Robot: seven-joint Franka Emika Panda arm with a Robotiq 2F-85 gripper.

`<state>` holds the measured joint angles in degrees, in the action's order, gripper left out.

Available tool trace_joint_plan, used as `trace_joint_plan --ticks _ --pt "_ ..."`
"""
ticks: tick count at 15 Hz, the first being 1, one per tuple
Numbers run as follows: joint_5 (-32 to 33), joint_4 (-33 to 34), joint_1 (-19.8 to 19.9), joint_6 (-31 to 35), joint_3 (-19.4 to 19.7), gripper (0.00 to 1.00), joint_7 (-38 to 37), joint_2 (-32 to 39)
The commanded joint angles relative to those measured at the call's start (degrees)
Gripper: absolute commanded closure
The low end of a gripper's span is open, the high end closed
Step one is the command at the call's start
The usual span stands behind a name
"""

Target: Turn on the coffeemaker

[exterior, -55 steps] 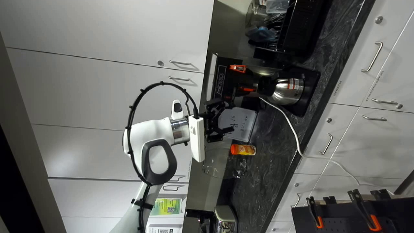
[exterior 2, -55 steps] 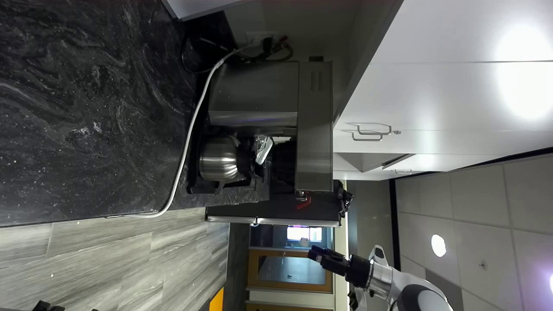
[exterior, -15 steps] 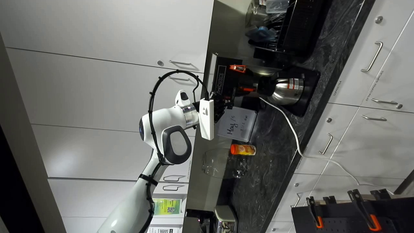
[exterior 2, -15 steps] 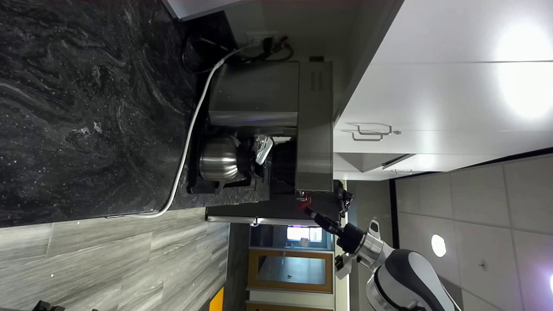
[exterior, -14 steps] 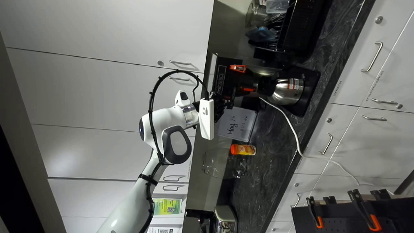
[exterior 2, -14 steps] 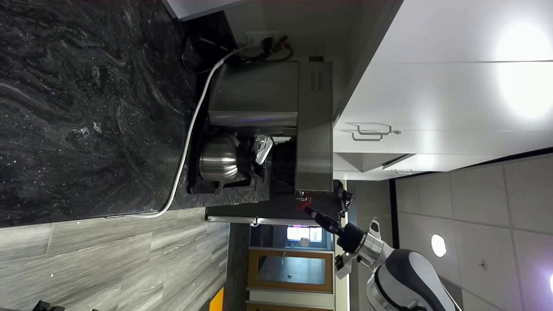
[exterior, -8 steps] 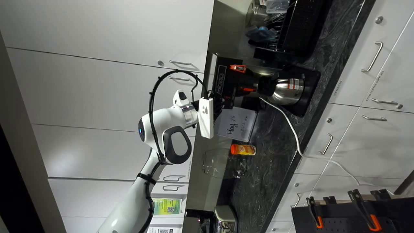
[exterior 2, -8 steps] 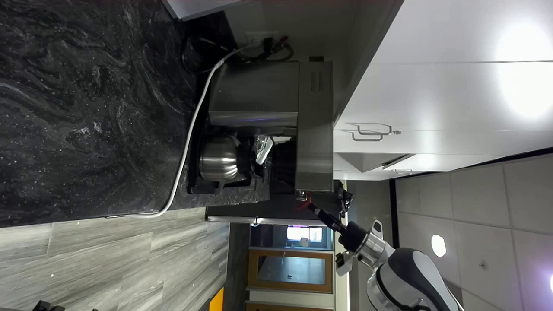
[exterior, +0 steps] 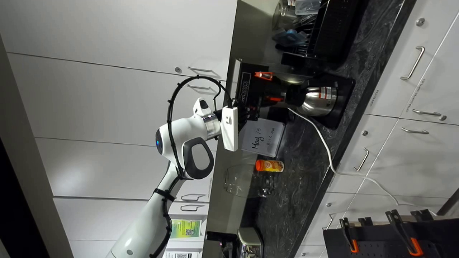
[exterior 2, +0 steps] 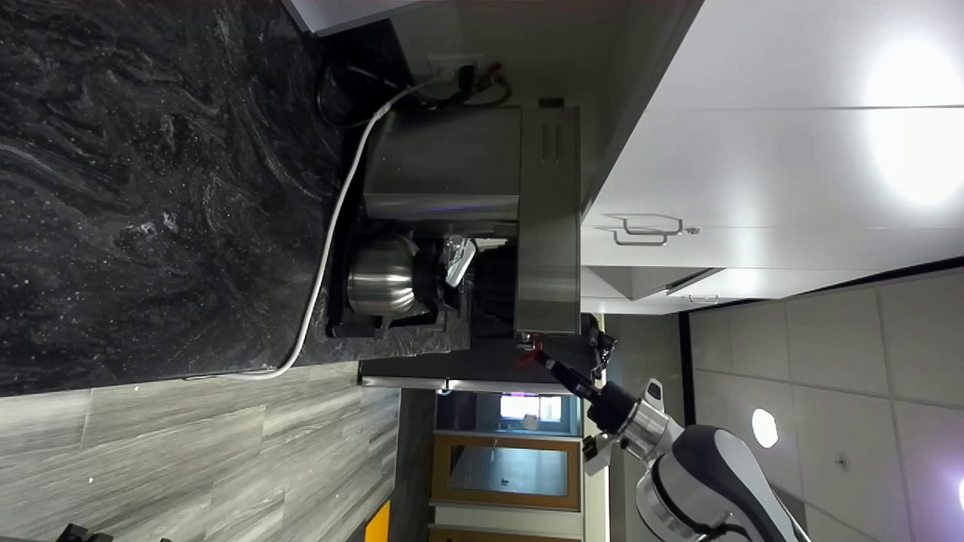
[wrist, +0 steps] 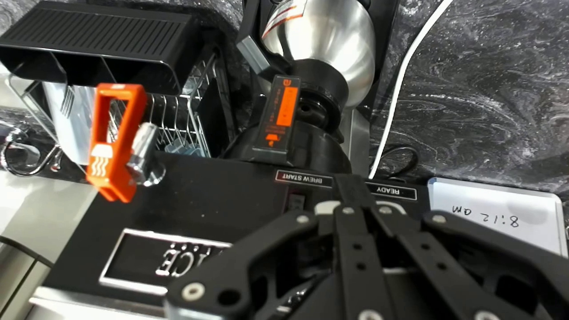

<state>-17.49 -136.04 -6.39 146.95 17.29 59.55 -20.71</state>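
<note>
- coffeemaker (wrist: pixel 240 191) on bench (exterior: pixel 301 200), between dish rack (exterior: pixel 331 36) and whiteboard (exterior: pixel 263 138)
- gripper (wrist: pixel 354 184) — fingers together, tips by coffeemaker front, between BREW START label (wrist: pixel 304 178) and READY label (wrist: pixel 391 191) — contact can't tell

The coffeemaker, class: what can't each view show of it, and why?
In an exterior view: front lettering on the coffeemaker, turned away.
Wrist view: letters on the nameplate, partly hidden behind the gripper.
Wrist view: whether the gripper touches the coffeemaker; it covers the spot.
Wrist view: base of the carafe, cut off by the top edge.
</note>
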Motion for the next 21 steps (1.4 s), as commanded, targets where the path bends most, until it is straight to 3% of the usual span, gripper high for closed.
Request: trace_joint_plan --ticks 1,21 --pt "-1.71 1.33 -0.16 2.09 0.03 1.0 1.7 1.59" --pt "-6.89 5.2 -0.11 -2.27 -0.17 1.0 4.64 5.21"
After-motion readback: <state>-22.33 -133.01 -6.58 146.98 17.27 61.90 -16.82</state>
